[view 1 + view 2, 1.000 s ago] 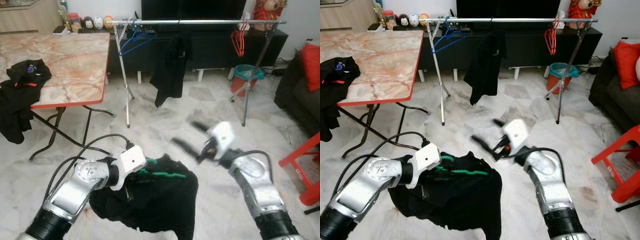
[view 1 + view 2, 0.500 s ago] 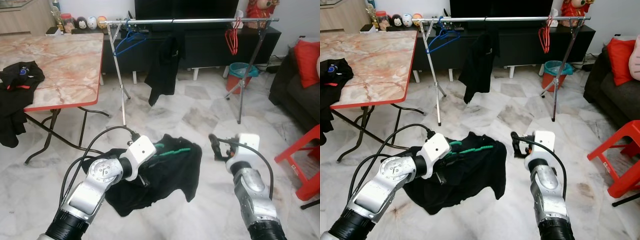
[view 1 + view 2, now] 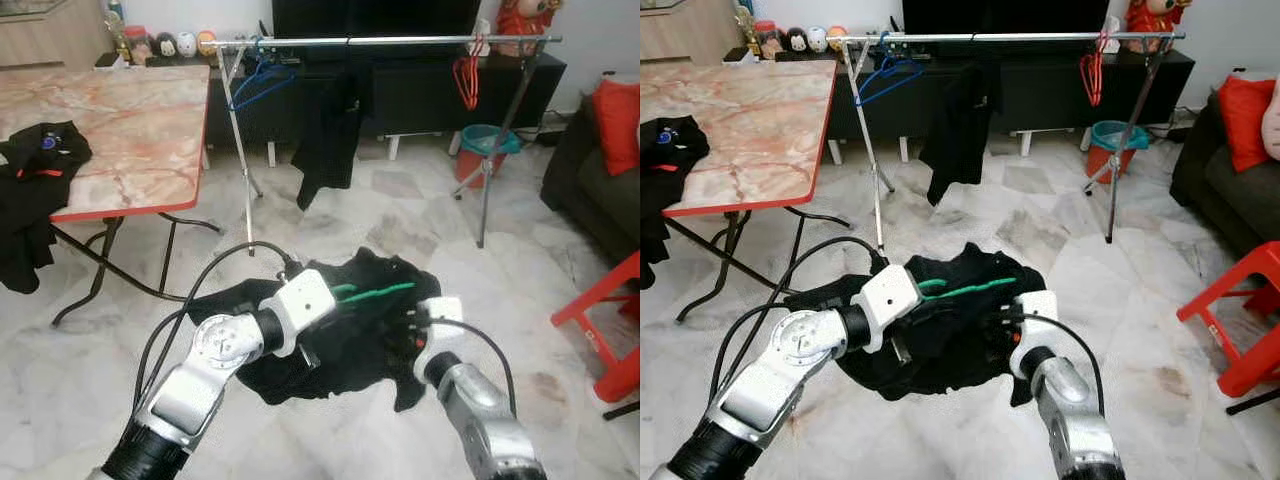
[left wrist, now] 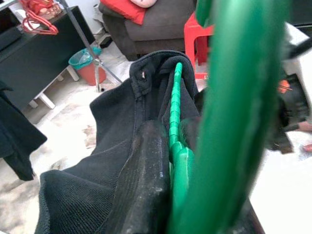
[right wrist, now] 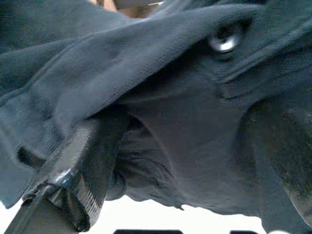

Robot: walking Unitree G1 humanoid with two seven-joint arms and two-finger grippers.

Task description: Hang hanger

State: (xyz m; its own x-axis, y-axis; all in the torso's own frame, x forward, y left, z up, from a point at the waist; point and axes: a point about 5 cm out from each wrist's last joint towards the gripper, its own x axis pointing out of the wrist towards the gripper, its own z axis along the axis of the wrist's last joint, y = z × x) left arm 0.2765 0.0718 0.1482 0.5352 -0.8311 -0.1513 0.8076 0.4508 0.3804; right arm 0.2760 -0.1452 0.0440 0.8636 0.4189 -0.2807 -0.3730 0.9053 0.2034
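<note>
A green hanger [image 3: 375, 291] carries a black garment [image 3: 365, 345] that hangs bunched low over the marble floor. My left gripper [image 3: 330, 312] is shut on the hanger near its neck; the green bar [image 4: 174, 112] runs along the cloth in the left wrist view. My right gripper [image 3: 412, 325] is pushed into the garment's right side, with dark cloth [image 5: 161, 83] draped over it. Ahead stands the metal clothes rail [image 3: 400, 41], well beyond both grippers.
On the rail hang a blue hanger [image 3: 262, 82], a black garment [image 3: 325, 130] and red hangers [image 3: 468, 80]. A marble table [image 3: 130, 130] with black clothes [image 3: 40, 165] stands left. A teal bin [image 3: 487, 150], a sofa [image 3: 600, 170] and a red stool [image 3: 605, 320] are right.
My right gripper has moved down from open air into the garment's right side. My left arm has carried the hanger and garment higher and further forward.
</note>
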